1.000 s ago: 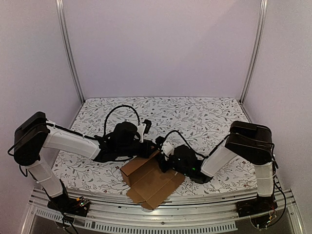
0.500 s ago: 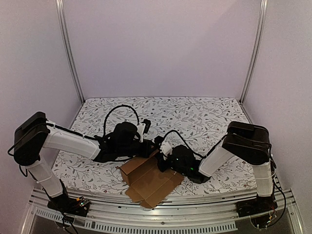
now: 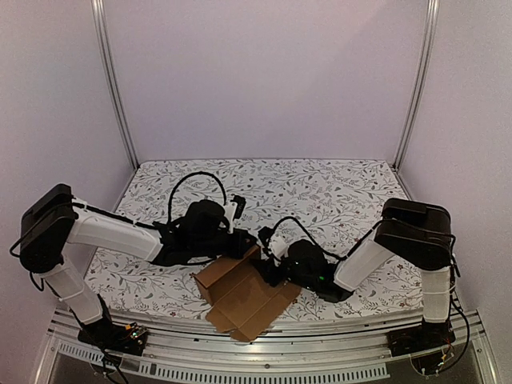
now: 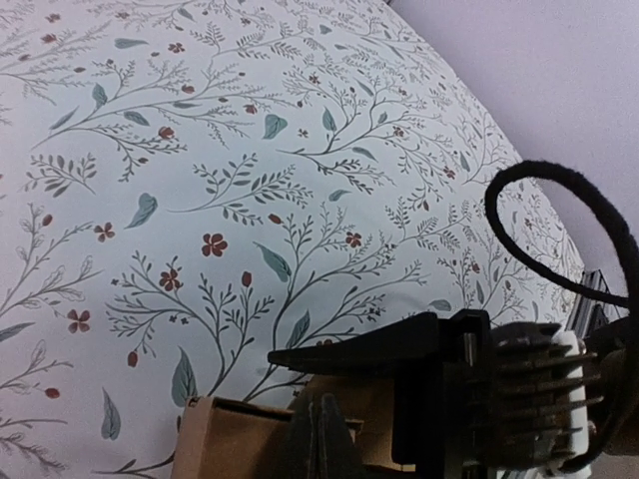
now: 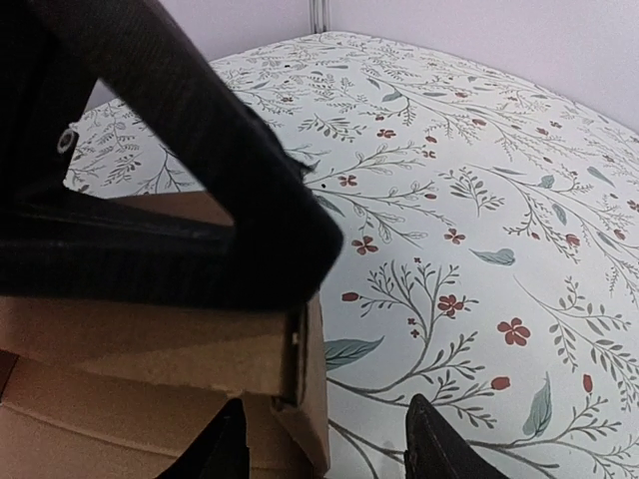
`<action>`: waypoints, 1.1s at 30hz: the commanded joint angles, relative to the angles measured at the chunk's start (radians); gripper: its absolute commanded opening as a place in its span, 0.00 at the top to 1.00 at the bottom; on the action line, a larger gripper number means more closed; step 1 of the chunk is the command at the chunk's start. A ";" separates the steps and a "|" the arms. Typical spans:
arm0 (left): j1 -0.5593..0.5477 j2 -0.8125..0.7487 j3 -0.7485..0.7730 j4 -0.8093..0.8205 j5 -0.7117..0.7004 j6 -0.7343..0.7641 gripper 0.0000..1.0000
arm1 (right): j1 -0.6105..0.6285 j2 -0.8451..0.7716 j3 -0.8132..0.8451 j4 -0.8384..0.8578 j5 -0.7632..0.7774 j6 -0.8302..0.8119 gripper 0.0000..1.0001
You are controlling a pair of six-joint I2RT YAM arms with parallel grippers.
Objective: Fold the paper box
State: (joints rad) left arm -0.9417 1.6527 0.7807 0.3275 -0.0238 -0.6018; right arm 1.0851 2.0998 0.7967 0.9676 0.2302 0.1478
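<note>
From above, the plain brown cardboard paper box (image 3: 248, 298) lay half-formed at bottom centre on the floral-printed white tablecloth (image 3: 336, 192). The left gripper (image 3: 242, 244) and right gripper (image 3: 268, 260) crowded its upper edge, their tips lost in black.

Left wrist view: the fingers were together at the bottom edge against a cardboard wall. Whether card was pinched between them, I could not tell. A black cable loop (image 4: 539, 168) ran off at right.

Right wrist view: the jaws stood apart with a box corner between them. The left gripper's blurred bulk covered the upper left.
</note>
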 commanded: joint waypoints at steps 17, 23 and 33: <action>0.003 -0.262 0.061 -0.368 -0.120 0.070 0.99 | -0.001 -0.548 -0.135 -0.650 -0.060 0.078 0.29; 0.003 -0.374 0.020 -0.492 -0.121 0.048 0.99 | -0.004 -0.638 -0.091 -0.906 -0.049 0.170 0.29; 0.003 -0.458 -0.082 -0.514 -0.036 -0.022 1.00 | -0.018 -0.656 -0.074 -1.057 -0.162 0.429 0.30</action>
State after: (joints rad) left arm -0.9413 1.2186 0.7349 -0.1402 -0.0864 -0.5961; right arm 1.0782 1.4437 0.7055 0.0093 0.1356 0.4458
